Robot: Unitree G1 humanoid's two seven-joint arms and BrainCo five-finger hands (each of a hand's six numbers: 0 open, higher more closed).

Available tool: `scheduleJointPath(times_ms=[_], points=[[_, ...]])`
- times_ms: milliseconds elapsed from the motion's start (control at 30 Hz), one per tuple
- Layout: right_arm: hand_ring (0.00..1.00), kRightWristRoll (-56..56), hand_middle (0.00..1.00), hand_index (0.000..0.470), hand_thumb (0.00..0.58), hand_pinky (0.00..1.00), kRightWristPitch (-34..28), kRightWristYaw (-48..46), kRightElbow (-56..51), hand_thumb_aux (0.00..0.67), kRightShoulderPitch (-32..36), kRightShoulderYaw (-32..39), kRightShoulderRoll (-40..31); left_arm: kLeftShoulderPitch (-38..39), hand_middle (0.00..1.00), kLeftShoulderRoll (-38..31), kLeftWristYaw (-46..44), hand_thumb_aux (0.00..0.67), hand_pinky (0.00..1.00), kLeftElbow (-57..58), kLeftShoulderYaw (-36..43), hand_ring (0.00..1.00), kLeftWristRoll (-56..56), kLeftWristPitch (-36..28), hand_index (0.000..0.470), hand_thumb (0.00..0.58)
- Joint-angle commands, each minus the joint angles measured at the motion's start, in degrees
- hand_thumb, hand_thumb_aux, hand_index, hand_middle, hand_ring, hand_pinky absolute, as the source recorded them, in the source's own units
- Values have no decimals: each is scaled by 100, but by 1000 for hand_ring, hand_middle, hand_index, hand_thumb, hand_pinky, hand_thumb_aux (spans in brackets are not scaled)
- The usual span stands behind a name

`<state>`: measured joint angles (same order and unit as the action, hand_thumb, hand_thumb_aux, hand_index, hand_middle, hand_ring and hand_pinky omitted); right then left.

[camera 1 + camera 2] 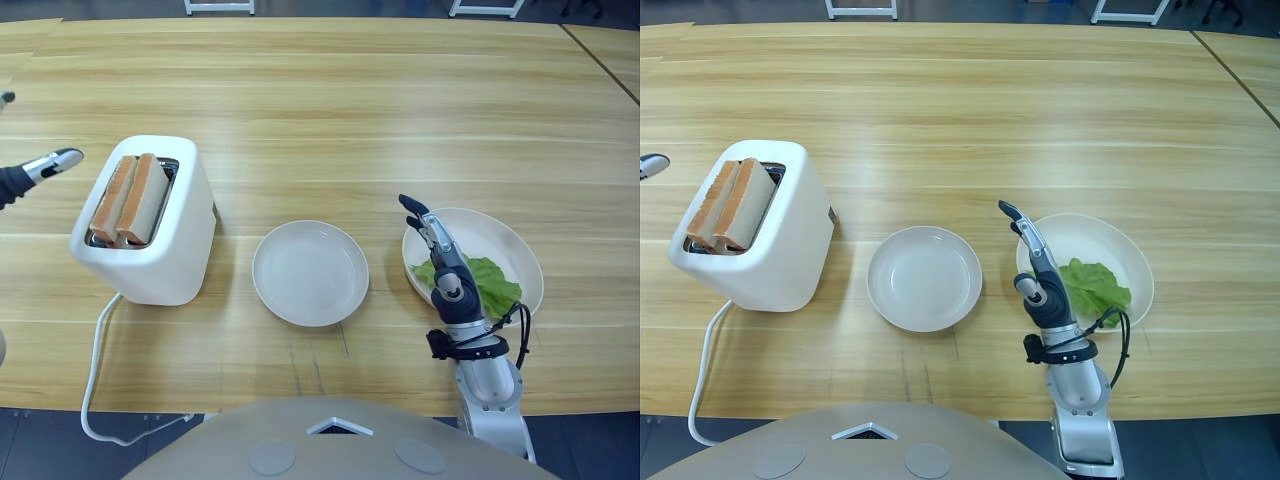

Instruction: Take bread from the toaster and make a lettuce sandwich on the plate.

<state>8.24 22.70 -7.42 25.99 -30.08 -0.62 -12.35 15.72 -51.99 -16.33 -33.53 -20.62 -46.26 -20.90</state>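
Observation:
A white toaster (160,240) stands at the left of the wooden table with two bread slices (132,198) upright in its slots. An empty white plate (310,272) lies in the middle. To its right a second white plate (505,245) holds a green lettuce leaf (490,280). My right hand (445,265) is raised over the near left rim of the lettuce plate, fingers straight and holding nothing. My left hand (40,168) is at the left edge, just left of the toaster's top, fingertips pointing toward the bread, empty.
The toaster's white cord (95,370) trails off the table's near edge. Bare wood stretches across the far half of the table (350,100).

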Motion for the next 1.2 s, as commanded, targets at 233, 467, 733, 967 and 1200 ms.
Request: scheduleJointPath(times_ms=[233, 467, 733, 967, 1200], points=[[0, -47, 0, 0, 0, 0, -57, -23, 85, 0, -107, -151, -16, 244, 0, 19, -434, 0, 0, 356, 701, 0, -1082, 415, 0, 0], [0, -61, 0, 0, 0, 0, -94, -43, 144, 0, -110, -184, -21, 311, 0, -77, -733, 0, 0, 357, 942, 0, -1750, 713, 0, 0], [0, -43, 0, 0, 0, 0, -100, -32, 168, 0, -122, -190, 6, -215, 0, -195, -1117, 0, 0, 113, 964, 0, -1943, 1179, 0, 0], [0, -62, 0, 0, 0, 0, -104, -33, 172, 0, -150, -201, 12, -218, 0, -36, -1292, 0, 0, 221, 1021, 0, -2026, 1403, 0, 0], [0, -78, 0, 0, 0, 0, -98, -26, 187, 0, -202, -234, 13, 34, 0, 314, -1315, 0, 0, 336, 854, 0, -1785, 1283, 0, 0]])
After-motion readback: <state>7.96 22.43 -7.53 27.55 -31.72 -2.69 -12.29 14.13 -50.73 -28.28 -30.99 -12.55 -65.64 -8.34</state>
